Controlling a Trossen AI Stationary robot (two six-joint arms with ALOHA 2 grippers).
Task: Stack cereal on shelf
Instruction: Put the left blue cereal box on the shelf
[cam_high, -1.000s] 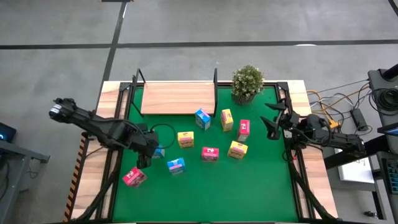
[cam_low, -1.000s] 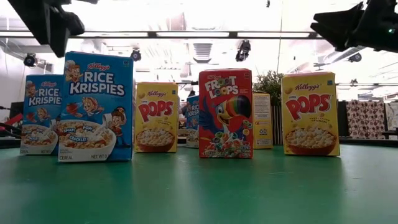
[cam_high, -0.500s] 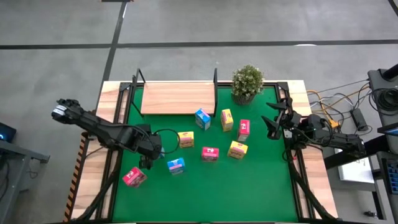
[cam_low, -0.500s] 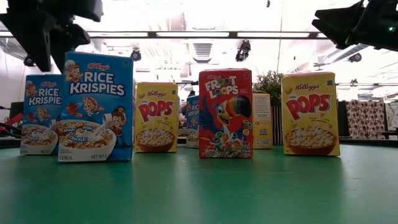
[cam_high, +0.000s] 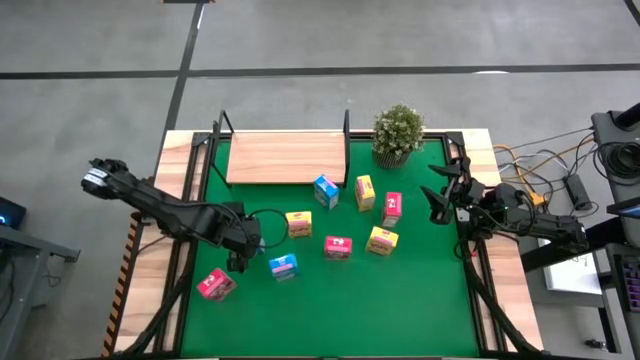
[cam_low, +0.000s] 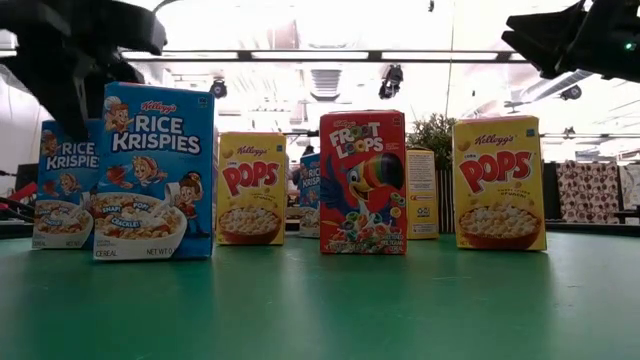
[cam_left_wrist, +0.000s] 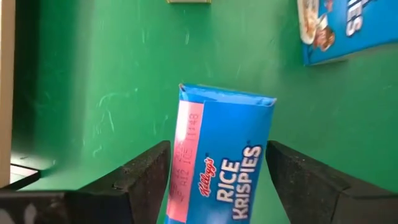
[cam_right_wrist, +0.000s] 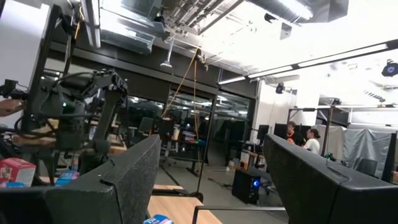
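Left gripper (cam_left_wrist: 214, 186) spread astride the blue cereal box (cam_left_wrist: 221, 155), probably light, stiff, slick card: pinch its broad faces mid-height.

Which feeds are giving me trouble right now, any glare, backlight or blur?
Low view: bright ceiling light behind turns both arms into black silhouettes; the box labels stay readable. Right wrist view: ceiling lights flare white, the room below is dim. Left wrist view: even light, the Rice Krispies box between the left gripper fingers is slightly soft. High view: evenly lit, no glare.
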